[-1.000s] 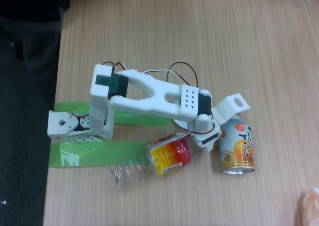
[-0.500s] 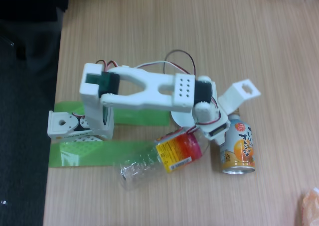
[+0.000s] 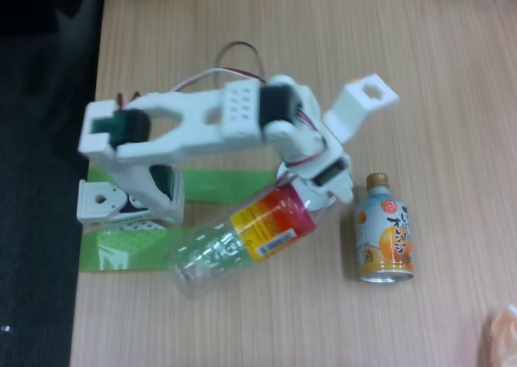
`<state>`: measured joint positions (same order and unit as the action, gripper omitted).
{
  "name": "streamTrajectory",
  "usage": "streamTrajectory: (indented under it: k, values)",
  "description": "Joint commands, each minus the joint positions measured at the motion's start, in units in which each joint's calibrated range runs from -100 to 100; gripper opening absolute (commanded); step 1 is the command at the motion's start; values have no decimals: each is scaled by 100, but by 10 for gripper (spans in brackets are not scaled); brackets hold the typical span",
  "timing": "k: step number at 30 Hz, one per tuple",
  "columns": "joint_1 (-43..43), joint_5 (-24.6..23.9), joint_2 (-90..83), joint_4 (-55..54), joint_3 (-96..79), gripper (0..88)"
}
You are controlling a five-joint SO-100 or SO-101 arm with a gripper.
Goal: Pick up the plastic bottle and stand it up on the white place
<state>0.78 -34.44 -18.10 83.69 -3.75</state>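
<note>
While the plastic bottle [image 3: 242, 238] is clamped near its cap end by the gripper [image 3: 313, 191], its clear ribbed base is seen pointing down-left in the fixed view, over the green tape strips [image 3: 137, 247] (label band red-to-yellow). An orange drink can-bottle [image 3: 384, 239] is lying on its side just right of it on the wooden table [image 3: 420, 68].
</note>
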Motion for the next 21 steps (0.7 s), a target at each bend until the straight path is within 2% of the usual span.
streamTrajectory:
  k: [1,8,14,17,21]
  values:
    - [25,35,-1050,224,189,95]
    - [25,46,-2588,284,171,95]
    - [62,51,-2974,258,-155,94]
    - [381,187,-3016,249,-707,94]
    - [840,203,-3041,-369,-1286,95]
